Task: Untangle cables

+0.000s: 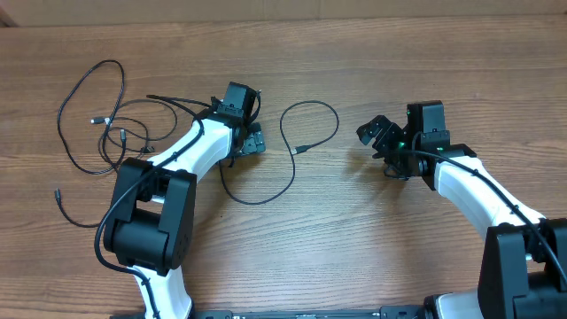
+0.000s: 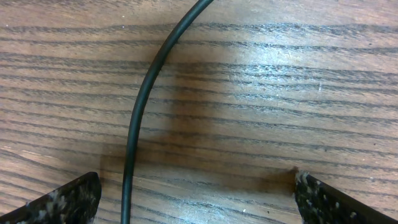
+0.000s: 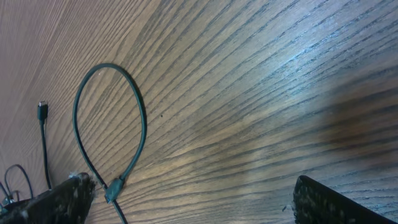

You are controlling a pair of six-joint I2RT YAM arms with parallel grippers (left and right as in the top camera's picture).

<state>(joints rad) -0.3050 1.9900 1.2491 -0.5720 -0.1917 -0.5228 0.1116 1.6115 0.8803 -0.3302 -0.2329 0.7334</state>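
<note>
Thin black cables lie on the wooden table. A tangle of loops (image 1: 102,124) with silver-tipped plugs sits at the far left. One cable (image 1: 257,200) runs from under my left gripper (image 1: 251,142), curves right, and ends in a loop (image 1: 312,106) with a plug (image 1: 301,149). In the left wrist view this cable (image 2: 138,118) passes between the open fingers (image 2: 199,199), close to the left one, untouched. My right gripper (image 1: 383,146) is open and empty, right of the loop. The right wrist view shows the loop (image 3: 140,124) and plug (image 3: 114,188) ahead-left of the fingers (image 3: 193,199).
A loose cable end (image 1: 58,191) lies at the left front, trailing under the left arm's base (image 1: 146,221). Another plug end (image 3: 42,112) shows at the left of the right wrist view. Bare wood (image 1: 354,230) lies between the arms.
</note>
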